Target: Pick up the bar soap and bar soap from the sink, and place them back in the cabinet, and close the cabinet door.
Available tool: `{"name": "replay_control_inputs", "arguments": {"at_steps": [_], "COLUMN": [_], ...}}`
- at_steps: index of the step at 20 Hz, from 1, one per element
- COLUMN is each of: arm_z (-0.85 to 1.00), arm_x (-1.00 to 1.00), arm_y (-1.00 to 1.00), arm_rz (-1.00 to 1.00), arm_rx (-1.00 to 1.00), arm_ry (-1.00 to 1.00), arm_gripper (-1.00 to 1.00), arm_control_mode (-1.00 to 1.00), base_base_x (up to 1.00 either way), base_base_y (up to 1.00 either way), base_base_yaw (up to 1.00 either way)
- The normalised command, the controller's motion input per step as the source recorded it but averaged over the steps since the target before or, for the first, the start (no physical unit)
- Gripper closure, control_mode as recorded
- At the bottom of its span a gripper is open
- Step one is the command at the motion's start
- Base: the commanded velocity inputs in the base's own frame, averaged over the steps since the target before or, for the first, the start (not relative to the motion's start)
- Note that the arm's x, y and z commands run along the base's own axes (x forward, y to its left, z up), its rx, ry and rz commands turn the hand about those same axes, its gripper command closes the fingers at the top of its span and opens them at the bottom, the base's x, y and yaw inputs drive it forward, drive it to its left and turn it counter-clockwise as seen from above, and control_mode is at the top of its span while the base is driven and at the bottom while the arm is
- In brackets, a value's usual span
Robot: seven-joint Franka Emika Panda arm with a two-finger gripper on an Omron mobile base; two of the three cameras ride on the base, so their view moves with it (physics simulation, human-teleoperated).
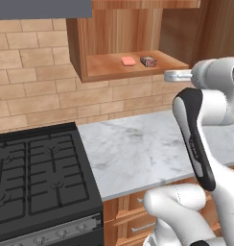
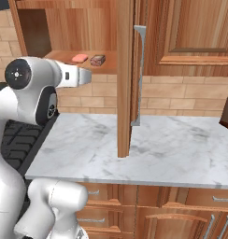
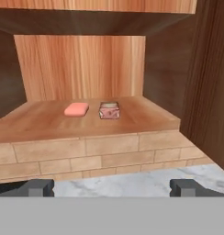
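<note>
You've got the gripper (image 3: 112, 187) spread wide with nothing between its fingertips (image 3: 38, 187), low in the hand view, facing the cabinet (image 3: 81, 69). The salmon-pink bar soap (image 3: 76, 109) lies on the cabinet floor, centre-left of the frame, and just right of it sits a small brownish block (image 3: 109, 110), apart from it. The cabinet door (image 2: 126, 79) stands open, mid-frame in the right base view, above the marble counter (image 2: 181, 149).
</note>
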Motion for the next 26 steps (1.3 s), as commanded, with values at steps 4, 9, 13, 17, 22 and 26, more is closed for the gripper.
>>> {"name": "replay_control_inputs", "arguments": {"at_steps": [4,9,13,17,22,26], "arm_z": [0.09,0.16,0.22,0.19,0.08,0.04], "arm_x": [-0.56,-0.48,-0.52,-0.46,-0.55,-0.59], "arm_y": [-0.06,-0.02,-0.03,-0.06,-0.14,-0.18], "arm_rz": [0.0,0.0,0.0,0.0,0.0,0.0], "arm_rx": [0.01,0.01,0.03,0.01,0.0,0.0], "arm_ry": [0.0,0.0,0.0,0.0,-0.01,-0.05], "arm_gripper": [-1.0,-1.0,-1.0,-1.0,-1.0,-1.0], "arm_control_mode": [-1.0,-1.0,-1.0,-1.0,-1.0,-1.0], "base_base_x": [0.0,0.0,0.0,0.0,0.0,0.0], "base_base_y": [0.0,0.0,0.0,0.0,0.0,0.0], "base_base_yaw": [0.0,0.0,0.0,0.0,0.0,0.0]}}
